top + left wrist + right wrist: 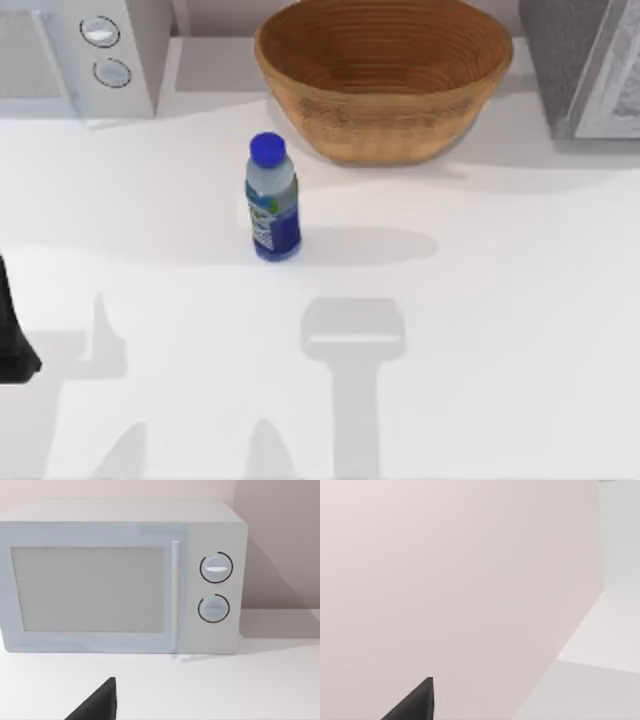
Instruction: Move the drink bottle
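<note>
The drink bottle point(272, 200) stands upright on the white table, left of centre: clear plastic, blue screw cap, blue, green and white label. It is just in front of the wicker bowl's left side and nothing touches it. My left arm point(14, 338) is parked at the table's left edge, well away from the bottle. A dark part of my left gripper point(96, 706) shows in the left wrist view, facing the microwave. In the right wrist view a dark part of my right gripper point(412, 704) shows before a plain pale wall.
A large wicker bowl point(384, 75) sits at the back centre. A white microwave point(85, 55) point(120, 577) stands at the back left and a grey appliance point(585, 65) at the back right. White tabletop point(480, 330) spreads in front of the bottle.
</note>
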